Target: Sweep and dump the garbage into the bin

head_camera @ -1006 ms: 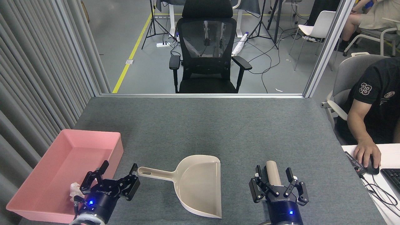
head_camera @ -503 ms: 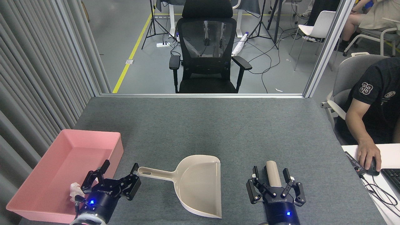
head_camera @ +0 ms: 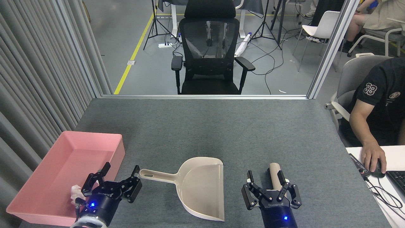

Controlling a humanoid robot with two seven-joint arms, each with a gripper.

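Observation:
The pink bin (head_camera: 69, 148) stands at the table's near left. A crumpled white wad of garbage (head_camera: 75, 191) lies inside it near the front wall, partly hidden by my left arm. My left gripper (head_camera: 121, 171) is open beside the bin's right wall, with its right finger just short of the handle end of the beige dustpan (head_camera: 202, 186). The dustpan lies flat and holds nothing. My right gripper (head_camera: 264, 174) is open to the right of the dustpan. A beige cylinder (head_camera: 274, 169) lies on the table just beyond it, and the right finger overlaps its near end.
A person sits at the right with a hand (head_camera: 371, 158) on a mouse, on a white desk (head_camera: 392, 155) that also holds a keyboard. Past the table's far edge stands a black office chair (head_camera: 208, 50). Grey curtains (head_camera: 34, 79) run along the left side.
My right gripper has drifted left and back toward me, so the beige cylinder no longer sits centred between its fingers. The left gripper, dustpan and bin have not moved.

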